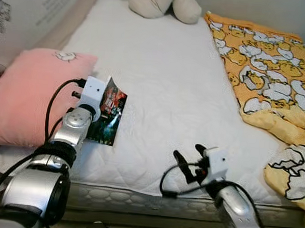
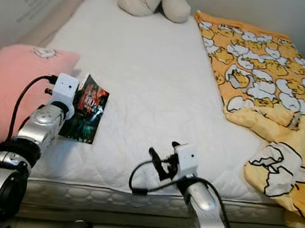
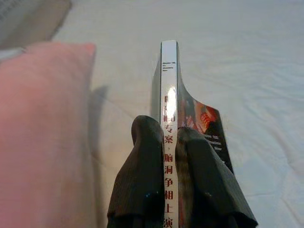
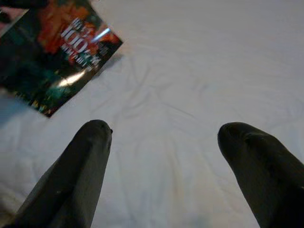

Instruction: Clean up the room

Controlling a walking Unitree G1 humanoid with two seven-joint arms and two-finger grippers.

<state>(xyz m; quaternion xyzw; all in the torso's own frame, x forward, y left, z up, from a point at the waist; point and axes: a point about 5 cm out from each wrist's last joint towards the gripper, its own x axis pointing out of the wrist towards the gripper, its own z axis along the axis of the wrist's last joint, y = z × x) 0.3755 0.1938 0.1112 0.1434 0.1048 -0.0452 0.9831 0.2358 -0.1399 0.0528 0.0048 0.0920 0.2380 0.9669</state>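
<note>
while both arms reach over its near edge, the bed lies under a white quilted cover. yellow-orange blanket with a white cartoon print lies crumpled along the bed's right side, part of it bunched near the front corner. pink pillow rests at the left edge, just beside the left arm. cream plush toy sits at the far end of the bed. book, dark glossy cover with red and green artwork, is held raised at the mattress beside the pillow; whether its lower edge touches the cover cannot be told. left hand is clenched on the book's white spine, one finger on each side. right hand hovers low over bare mattress near the front edge, fingers spread apart, grasping nothing, well apart from the book.
</note>
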